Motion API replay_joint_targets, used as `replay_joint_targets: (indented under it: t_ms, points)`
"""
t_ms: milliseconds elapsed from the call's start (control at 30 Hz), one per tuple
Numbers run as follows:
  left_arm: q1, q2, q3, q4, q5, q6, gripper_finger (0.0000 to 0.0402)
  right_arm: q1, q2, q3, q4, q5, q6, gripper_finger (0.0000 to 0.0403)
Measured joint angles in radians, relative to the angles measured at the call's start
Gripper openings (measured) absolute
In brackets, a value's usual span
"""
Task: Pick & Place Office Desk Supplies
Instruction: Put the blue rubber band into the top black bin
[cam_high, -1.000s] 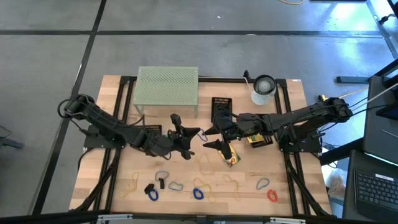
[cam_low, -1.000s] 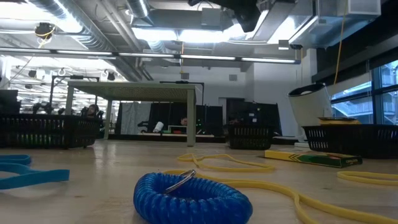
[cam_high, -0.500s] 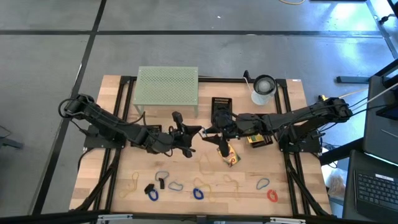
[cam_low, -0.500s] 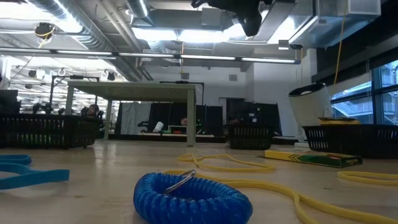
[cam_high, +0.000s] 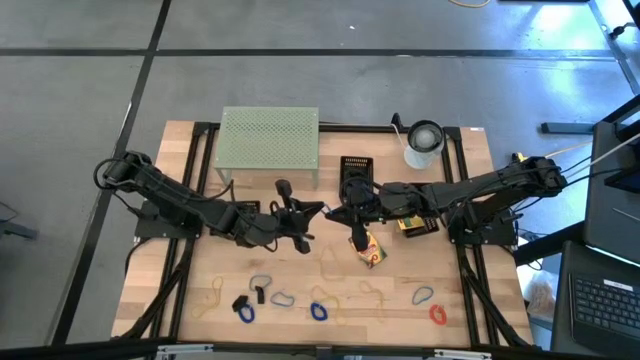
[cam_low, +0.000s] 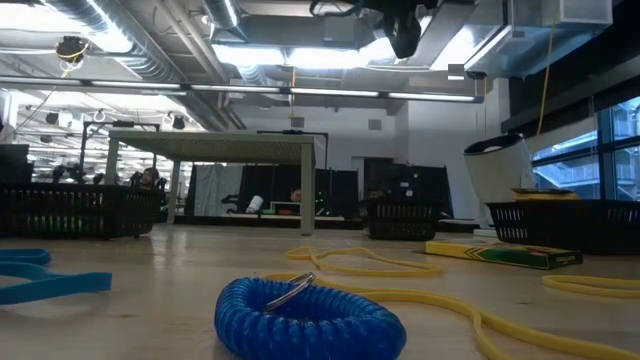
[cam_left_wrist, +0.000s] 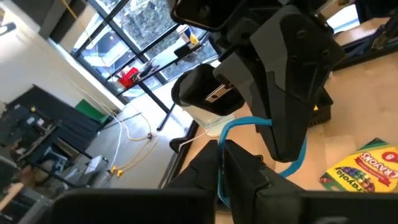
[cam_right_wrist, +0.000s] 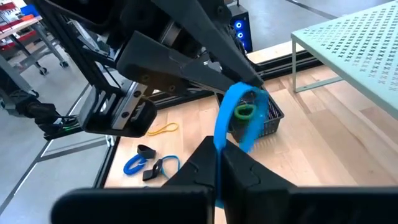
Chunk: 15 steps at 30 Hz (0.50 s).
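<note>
Two grippers meet above mid-tabletop (cam_high: 190, 150), the left gripper (cam_high: 318, 210) and the right gripper (cam_high: 352, 236). Both jaws are clamped on one blue loop clip (cam_right_wrist: 239, 115).

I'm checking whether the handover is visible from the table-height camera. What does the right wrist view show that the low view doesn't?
Only the right wrist view: a blue loop clip held between the right gripper and the left gripper, with a small black basket behind it holding a green loop. Only the low view: a coiled blue loop up close and a crayon box. Both show the pale-green mesh stand and the wooden table.
</note>
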Motion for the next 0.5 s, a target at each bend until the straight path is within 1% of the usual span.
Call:
replay_joint_targets:
  t_ms: [100,233,367,500]
  points:
    - [0.0,0.0,0.0,-0.024,-0.001,-0.045,0.005,-0.006,0.0,0.0,-0.012,0.0,0.0,0.0005]
    - [0.002,0.0,0.0,-0.081,-0.005,-0.14,0.0096,-0.036,0.0,0.0,-0.074,0.0,-0.001,0.0003]
    - [0.003,0.0,0.0,-0.159,-0.038,-0.26,0.0141,-0.08,0.0,0.0,-0.171,0.0,-0.001,0.0002]
    - [0.003,0.0,0.0,-0.254,-0.047,-0.408,0.017,-0.138,0.0,0.0,-0.3,0.0,-0.001,0.0002]
